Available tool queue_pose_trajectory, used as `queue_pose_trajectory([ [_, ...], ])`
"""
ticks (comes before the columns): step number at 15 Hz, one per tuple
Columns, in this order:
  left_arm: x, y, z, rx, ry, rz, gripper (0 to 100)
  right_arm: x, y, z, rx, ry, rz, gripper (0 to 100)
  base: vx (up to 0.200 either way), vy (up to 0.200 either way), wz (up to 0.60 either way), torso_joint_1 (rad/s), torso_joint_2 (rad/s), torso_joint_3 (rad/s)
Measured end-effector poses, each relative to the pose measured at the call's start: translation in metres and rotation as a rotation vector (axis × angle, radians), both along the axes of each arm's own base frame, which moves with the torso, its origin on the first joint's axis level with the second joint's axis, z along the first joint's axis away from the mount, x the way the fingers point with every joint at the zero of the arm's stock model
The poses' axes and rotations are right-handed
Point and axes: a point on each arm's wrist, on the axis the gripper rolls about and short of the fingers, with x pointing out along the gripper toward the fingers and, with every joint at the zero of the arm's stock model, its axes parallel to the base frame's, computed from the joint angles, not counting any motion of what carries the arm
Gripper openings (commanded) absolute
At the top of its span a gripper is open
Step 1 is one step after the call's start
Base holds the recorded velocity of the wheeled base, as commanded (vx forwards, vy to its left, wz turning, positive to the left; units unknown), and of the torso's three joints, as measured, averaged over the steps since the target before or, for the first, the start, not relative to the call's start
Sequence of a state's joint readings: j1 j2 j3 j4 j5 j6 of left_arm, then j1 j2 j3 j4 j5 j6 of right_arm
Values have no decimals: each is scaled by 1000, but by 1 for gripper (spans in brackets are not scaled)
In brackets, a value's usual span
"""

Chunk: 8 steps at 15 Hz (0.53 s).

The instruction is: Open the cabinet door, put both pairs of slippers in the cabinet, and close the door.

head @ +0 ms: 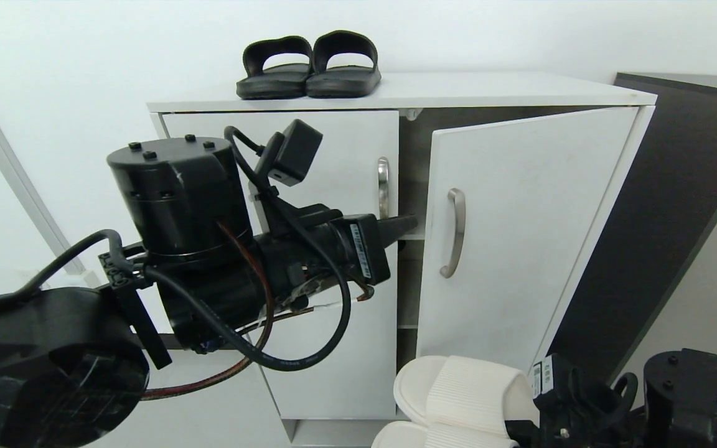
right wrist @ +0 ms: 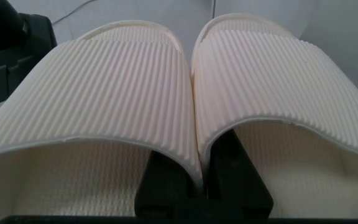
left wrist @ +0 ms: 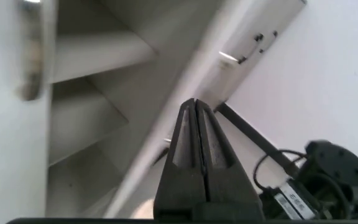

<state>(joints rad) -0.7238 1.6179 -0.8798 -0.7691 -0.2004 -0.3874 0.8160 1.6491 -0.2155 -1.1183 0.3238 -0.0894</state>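
A white cabinet [head: 520,90] has its left door [head: 327,149] closed and its right door [head: 520,249] swung partly open, leaving a dark gap between them. A pair of black slippers [head: 309,65] rests on the cabinet top. My left gripper [head: 409,223] is shut and empty, its tip at the gap beside the left door's handle [head: 383,186]; the left wrist view has the closed fingers [left wrist: 195,109] pointing at the open door's edge. Low in front of the cabinet, my right gripper [right wrist: 202,186] is shut on the inner edges of a pair of white ribbed slippers [head: 458,398] [right wrist: 110,93].
A dark grey panel [head: 676,218] stands right of the cabinet, close behind the open door. The open door carries a curved metal handle [head: 455,233]. A white wall lies behind and to the left.
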Motion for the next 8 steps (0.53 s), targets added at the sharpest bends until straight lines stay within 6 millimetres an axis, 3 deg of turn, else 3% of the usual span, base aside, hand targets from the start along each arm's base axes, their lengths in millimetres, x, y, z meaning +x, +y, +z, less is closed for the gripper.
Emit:
queue_pose_trajectory([
  [3, 7, 4, 2, -51, 31, 22, 0, -1, 1, 0, -1, -1, 5, 0, 0, 0, 0, 0, 0, 0],
  [8, 23, -7, -2, -61, 27, 17, 0, -12, 2, -6, -25, 21, 46, 0, 0, 0, 0, 0, 0, 0],
])
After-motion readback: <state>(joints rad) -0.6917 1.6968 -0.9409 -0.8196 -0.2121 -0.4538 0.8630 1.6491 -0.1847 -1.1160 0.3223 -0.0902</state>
